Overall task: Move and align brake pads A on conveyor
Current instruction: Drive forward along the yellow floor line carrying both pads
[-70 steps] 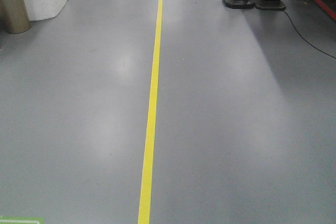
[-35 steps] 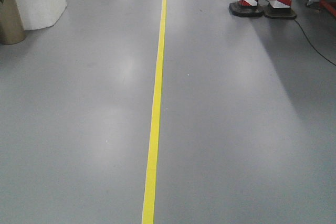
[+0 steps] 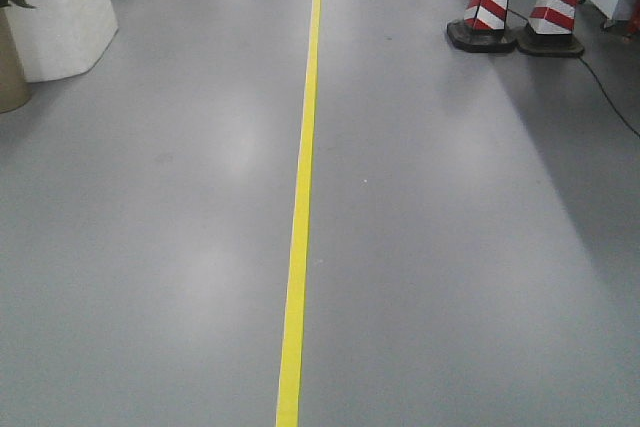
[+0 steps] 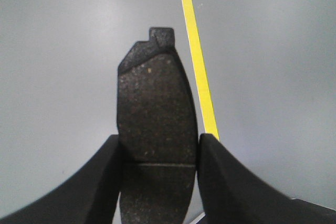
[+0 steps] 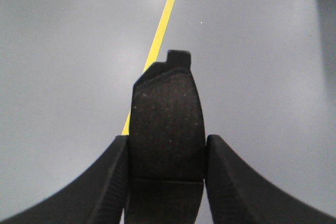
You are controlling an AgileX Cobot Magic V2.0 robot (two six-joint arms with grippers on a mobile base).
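- Your left gripper (image 4: 159, 148) was clamped across the left-hand brake pad (image 4: 155, 103). The friction face and centre groove faced the wrist camera, and the backing-plate tab pointed to 12 o'clock.
- Your right gripper (image 5: 167, 148) was clenched the same way on the right-hand brake pad (image 5: 167, 111), tab also at 12 o'clock.
- Both pads hung over bare grey floor (image 3: 450, 247). The yellow floor line (image 3: 300, 207) ran from 6 to 12 o'clock, passing the left-hand pad on its 3 o'clock side and the right-hand pad on its 9 o'clock side.
- No conveyor showed in any view, so I judged you were on the carrying leg, with both pads lifted and neither placed.
- Next you needed to reach the conveyor with both grips firm, then lay each pad flat and square them to each other.
- Striped cones (image 3: 490, 2) stood at about 1 o'clock and called for a wide berth.
- No brand, label or writing was readable.
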